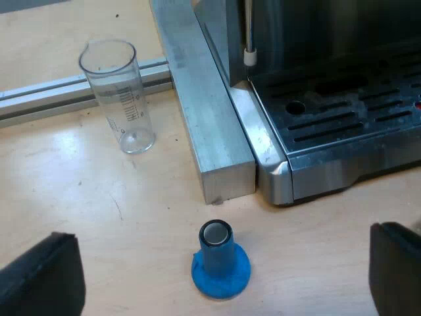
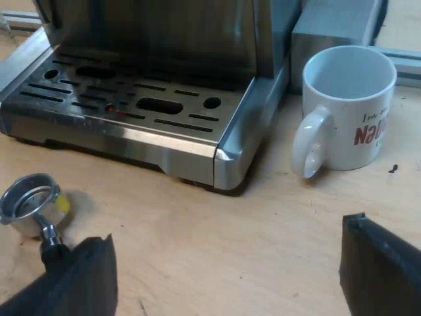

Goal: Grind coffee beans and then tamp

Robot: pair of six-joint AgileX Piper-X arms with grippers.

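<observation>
A blue tamper (image 1: 220, 261) stands upright on the wooden table, just before the corner of the espresso machine (image 1: 329, 112). My left gripper (image 1: 227, 276) is open, its fingers (image 1: 43, 280) spread wide to either side of the tamper and apart from it. A clear measuring glass (image 1: 120, 95) stands upright near a metal bar. The metal holder (image 2: 29, 201) lies loose on the table before the machine's drip tray (image 2: 131, 105), basket up; its dark handle runs under one finger (image 2: 75, 280) of my open right gripper (image 2: 227, 280).
A white mug (image 2: 345, 108) with red lettering stands beside the machine's corner. A square metal bar (image 1: 204, 112) lies along the machine's side. An aluminium rail (image 1: 46, 92) runs behind the measuring glass. A steam wand (image 1: 249, 39) hangs over the tray.
</observation>
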